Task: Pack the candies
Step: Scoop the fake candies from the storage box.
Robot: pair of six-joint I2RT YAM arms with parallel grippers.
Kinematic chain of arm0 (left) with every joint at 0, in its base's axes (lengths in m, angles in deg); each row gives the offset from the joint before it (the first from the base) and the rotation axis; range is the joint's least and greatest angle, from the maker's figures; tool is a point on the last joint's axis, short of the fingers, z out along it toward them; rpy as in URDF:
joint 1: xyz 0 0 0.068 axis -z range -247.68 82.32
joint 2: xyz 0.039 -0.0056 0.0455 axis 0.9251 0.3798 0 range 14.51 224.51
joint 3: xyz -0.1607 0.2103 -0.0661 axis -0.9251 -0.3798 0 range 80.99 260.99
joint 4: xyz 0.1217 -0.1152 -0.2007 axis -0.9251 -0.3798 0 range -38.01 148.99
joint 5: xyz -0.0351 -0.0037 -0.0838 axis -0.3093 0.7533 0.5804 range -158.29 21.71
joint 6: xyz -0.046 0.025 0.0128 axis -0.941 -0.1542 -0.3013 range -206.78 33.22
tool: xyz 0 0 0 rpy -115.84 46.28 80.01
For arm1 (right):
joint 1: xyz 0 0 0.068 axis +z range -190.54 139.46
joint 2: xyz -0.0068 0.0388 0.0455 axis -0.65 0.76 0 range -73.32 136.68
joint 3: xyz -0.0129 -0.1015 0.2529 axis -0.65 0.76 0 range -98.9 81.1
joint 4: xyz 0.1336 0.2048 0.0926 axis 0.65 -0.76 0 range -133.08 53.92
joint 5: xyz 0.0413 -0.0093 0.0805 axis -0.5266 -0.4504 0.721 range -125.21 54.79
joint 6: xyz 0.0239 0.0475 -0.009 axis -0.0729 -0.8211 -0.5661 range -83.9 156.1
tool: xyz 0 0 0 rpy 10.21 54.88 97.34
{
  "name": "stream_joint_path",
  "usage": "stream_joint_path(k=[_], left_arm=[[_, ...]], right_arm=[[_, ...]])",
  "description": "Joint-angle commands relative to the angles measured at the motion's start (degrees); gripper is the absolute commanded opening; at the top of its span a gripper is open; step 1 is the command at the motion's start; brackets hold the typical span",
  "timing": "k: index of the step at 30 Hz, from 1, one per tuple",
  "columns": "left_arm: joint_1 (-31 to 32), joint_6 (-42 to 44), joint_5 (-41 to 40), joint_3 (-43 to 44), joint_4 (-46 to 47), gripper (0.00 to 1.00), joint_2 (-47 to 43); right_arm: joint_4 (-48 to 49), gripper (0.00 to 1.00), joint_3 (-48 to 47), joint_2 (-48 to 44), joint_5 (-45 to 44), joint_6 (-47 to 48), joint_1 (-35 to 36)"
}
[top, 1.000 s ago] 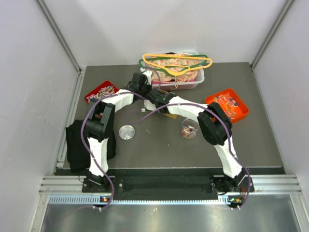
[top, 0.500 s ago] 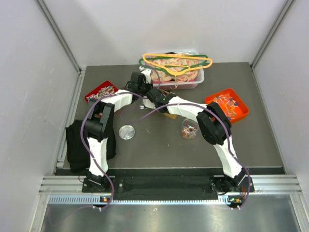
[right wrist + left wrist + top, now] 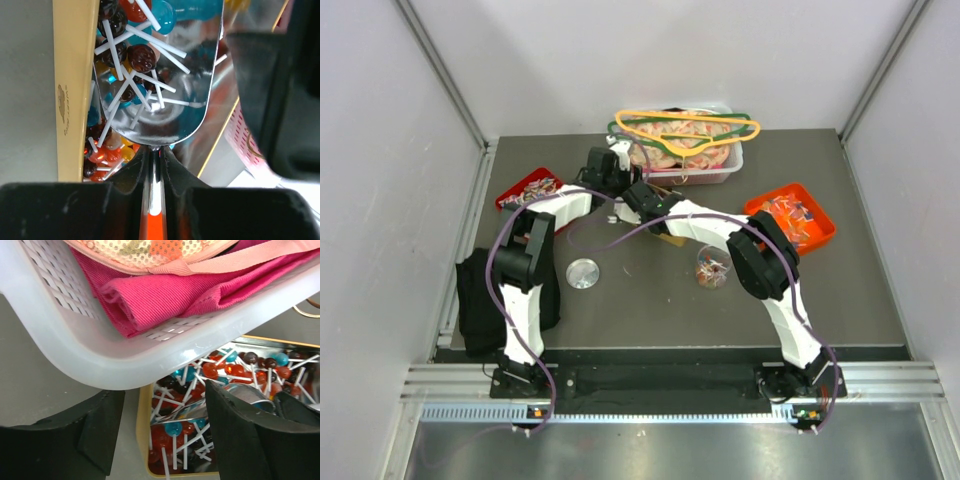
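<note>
Seen from above with the arm bases at 6 o'clock, the nearest things on the bench (image 3: 650, 300) are a round metal lid (image 3: 583, 273) at 8 o'clock and a clear cup (image 3: 712, 267) at 4 o'clock with a small heap of candies (image 3: 140, 57) in its bottom. A black cloth (image 3: 480, 290) hangs over the bench edge at 9 o'clock. Just past the centre, under both wrists, lies a yellow tin (image 3: 75, 75) full of red, blue, brown and orange candies on white sticks. The right gripper (image 3: 152, 200) is clamped on the orange handle of a shiny metal scoop (image 3: 165, 90), whose bowl lies in the tin with several candies on it. The left gripper (image 3: 165, 410) hangs over the same tin with its fingers spread wide and nothing between them. At 10 o'clock a red tray (image 3: 505, 200) holds mixed candies, and at 2 o'clock an orange tray (image 3: 825, 230) holds more. Farthest away, at 12 o'clock, a white perforated basket (image 3: 75, 330) is stuffed with pink cloth (image 3: 165, 300). Its near wall overhangs the tin's far side, and yellow and green hangers (image 3: 685, 125) lie across its top.
</note>
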Motion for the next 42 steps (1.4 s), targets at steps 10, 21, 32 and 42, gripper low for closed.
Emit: stream_joint_path(k=[10, 21, 32, 42], left_arm=[[0.0, -3.1, 10.7, -0.2, -3.9, 0.76, -3.3], [-1.5, -4.5, 11.4, 1.0, -3.8, 0.79, -3.2], [-5.6, -5.2, 15.0, 2.2, -4.0, 0.81, -4.7], [-7.8, -5.5, 15.9, 1.8, -3.7, 0.82, -6.2]], right_arm=[[9.0, 0.00, 0.4, -8.3, -1.3, -10.2, -3.8], [8.1, 0.00, 3.3, -13.1, -1.0, -10.0, -5.6], [5.7, 0.00, 3.6, -13.1, 0.1, -14.3, -7.4], [5.8, 0.00, 6.3, -14.3, 1.6, -13.6, -7.7]])
